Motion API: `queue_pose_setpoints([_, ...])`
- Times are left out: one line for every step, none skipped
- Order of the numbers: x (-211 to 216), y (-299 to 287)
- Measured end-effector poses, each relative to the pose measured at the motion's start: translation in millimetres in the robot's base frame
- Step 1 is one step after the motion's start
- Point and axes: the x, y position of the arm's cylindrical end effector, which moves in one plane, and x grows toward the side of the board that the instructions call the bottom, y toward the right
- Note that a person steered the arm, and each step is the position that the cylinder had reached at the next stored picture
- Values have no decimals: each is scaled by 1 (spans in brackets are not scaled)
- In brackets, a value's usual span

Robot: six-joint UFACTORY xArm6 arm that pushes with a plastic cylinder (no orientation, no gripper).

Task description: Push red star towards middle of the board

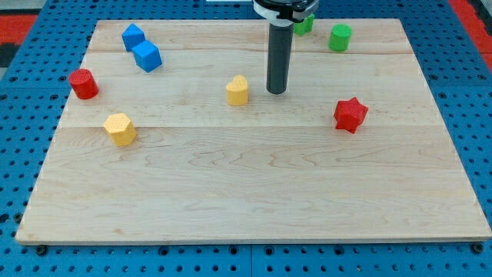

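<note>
The red star [350, 115] lies on the wooden board [254, 192] at the view's right, a little above mid-height. My tip [277, 91] rests on the board near the top centre, well to the left of the red star and slightly above it. The tip stands just right of a yellow block [238, 90], apart from it. Nothing touches the red star.
A red cylinder [83, 83] and a yellow hexagonal block [120, 128] sit at the left. Two blue blocks [134, 36] [147, 56] sit at the top left. A green cylinder [340, 37] and a green block [304, 25], partly hidden by the rod, sit at the top.
</note>
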Motion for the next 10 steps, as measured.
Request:
queue_pose_setpoints([2, 7])
queue_pose_setpoints([-17, 18])
queue_pose_setpoints([-59, 39])
queue_pose_setpoints([-50, 21])
queue_pose_setpoints([-40, -54])
queue_pose_setpoints([1, -47])
queue_pose_setpoints([7, -23])
queue_pose_setpoints([31, -45])
queue_pose_setpoints([39, -155])
queue_pose_setpoints([48, -180])
